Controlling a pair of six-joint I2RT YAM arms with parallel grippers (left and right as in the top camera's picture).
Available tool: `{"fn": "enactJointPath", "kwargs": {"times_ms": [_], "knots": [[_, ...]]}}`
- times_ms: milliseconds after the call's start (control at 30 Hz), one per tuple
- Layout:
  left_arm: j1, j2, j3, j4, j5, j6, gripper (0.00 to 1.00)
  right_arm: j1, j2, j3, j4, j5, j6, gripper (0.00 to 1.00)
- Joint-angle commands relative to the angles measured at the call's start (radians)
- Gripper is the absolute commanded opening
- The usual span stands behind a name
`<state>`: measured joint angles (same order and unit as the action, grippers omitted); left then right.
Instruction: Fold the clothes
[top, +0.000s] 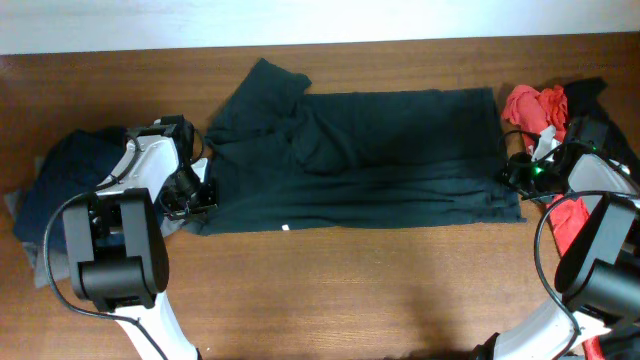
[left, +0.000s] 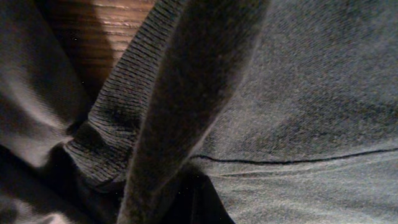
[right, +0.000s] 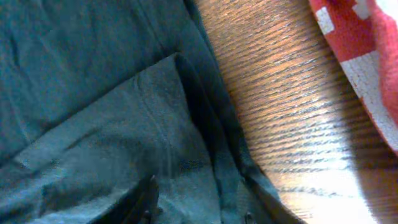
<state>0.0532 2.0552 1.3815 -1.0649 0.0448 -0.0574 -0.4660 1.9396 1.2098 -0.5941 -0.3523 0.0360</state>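
Observation:
A dark green garment (top: 370, 160) lies spread across the middle of the table, one sleeve folded up at the back left. My left gripper (top: 196, 192) is at its left edge. In the left wrist view a ribbed cuff (left: 118, 93) and a raised fold of the garment (left: 186, 106) fill the frame and hide the jaws. My right gripper (top: 517, 174) is at the garment's right edge. In the right wrist view its fingers (right: 199, 208) are apart, with the garment's hem (right: 205, 143) lying between them on the wood.
A red and white cloth (top: 535, 106) lies bunched at the back right, and more of it (top: 570, 222) lies by the right arm; it also shows in the right wrist view (right: 367, 68). A dark blue pile of clothes (top: 60, 185) lies at the left edge.

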Motion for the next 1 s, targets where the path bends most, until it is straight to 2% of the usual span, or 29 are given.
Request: {"fn": "enactJointPath", "kwargs": {"times_ms": [0,67,300,667,867,967], "knots": [[0.010,-0.006,-0.009,0.006,-0.007,-0.003,0.01,-0.005,0.025,0.006,0.000,-0.005,-0.003,0.30],[0.010,-0.006,-0.009,0.006,-0.007,-0.003,0.01,-0.005,0.025,0.006,0.000,-0.016,-0.003,0.22],[0.010,-0.006,-0.009,0.006,-0.007,-0.003,0.00,-0.006,0.021,0.007,-0.012,-0.043,-0.003,0.04],[0.010,-0.006,-0.009,0.006,-0.007,-0.003,0.00,-0.006,-0.058,0.074,-0.033,-0.058,-0.040,0.04],[0.010,-0.006,-0.009,0.006,-0.007,-0.003,0.00,-0.008,-0.058,0.087,0.036,-0.054,-0.040,0.04],[0.010,-0.006,-0.009,0.006,-0.007,-0.003,0.01,-0.008,-0.055,0.087,0.046,0.014,-0.040,0.04]]}}
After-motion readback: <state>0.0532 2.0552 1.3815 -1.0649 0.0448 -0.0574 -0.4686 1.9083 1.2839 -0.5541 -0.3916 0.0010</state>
